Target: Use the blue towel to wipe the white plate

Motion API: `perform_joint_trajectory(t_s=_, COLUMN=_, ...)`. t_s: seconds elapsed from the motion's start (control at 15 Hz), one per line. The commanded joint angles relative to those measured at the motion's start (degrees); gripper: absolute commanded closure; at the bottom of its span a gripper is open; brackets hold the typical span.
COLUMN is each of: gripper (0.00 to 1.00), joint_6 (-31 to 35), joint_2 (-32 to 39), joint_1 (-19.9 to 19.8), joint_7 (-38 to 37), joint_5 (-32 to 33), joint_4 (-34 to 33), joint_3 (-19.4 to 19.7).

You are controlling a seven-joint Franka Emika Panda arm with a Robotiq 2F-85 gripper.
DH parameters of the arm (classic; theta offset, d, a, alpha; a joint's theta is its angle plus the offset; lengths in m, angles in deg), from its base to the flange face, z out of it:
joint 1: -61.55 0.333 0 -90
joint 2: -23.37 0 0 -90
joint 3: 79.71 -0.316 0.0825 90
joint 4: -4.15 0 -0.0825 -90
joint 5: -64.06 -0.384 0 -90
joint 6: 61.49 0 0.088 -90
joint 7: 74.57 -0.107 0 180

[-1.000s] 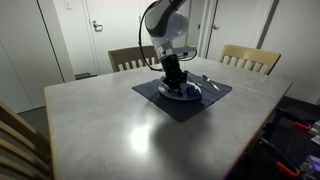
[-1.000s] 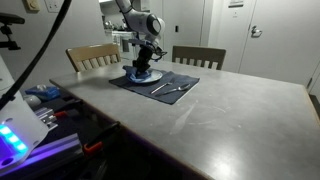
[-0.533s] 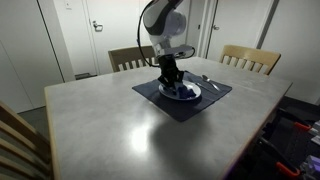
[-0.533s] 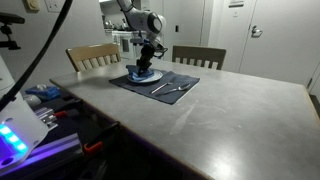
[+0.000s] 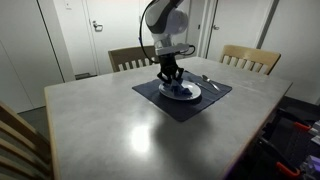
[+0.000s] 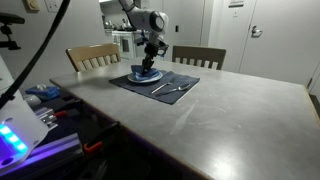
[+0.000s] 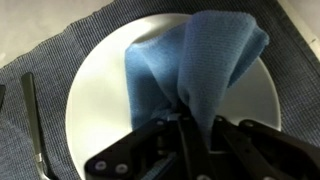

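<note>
Grips a bunched fold of the soft blue cloth towel [image 7: 195, 65] in the black pincer gripper [image 7: 190, 125], nearly closed, loose end resting on the round white plate [image 7: 100, 90].

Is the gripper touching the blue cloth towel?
Touching: the wrist view shows the gripper pinching the blue cloth towel over the round white plate.

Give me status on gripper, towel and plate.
Gripper shut on blue towel. Towel bunched, draping onto white plate. Fork beside plate, not in the way.
</note>
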Motion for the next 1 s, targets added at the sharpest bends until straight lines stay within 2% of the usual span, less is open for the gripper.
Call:
perform_joint_trajectory(t_s=0.0, gripper=0.97, joint_6=5.85, joint_2=0.40, joint_1=0.69, joint_7=-4.16, joint_5=-0.42, joint_4=2.22, joint_3=2.60)
perform_joint_trajectory(t_s=0.53, gripper=0.97, joint_6=3.19, joint_2=-0.02, joint_1=0.15, joint_7=-10.64, joint_5=0.37, joint_4=3.01, joint_3=4.31)
perform_joint_trajectory(t_s=0.93, gripper=0.97, joint_6=-7.04, joint_2=0.14, joint_1=0.44, joint_7=-23.28, joint_5=-0.10, joint_4=3.32, joint_3=5.67)
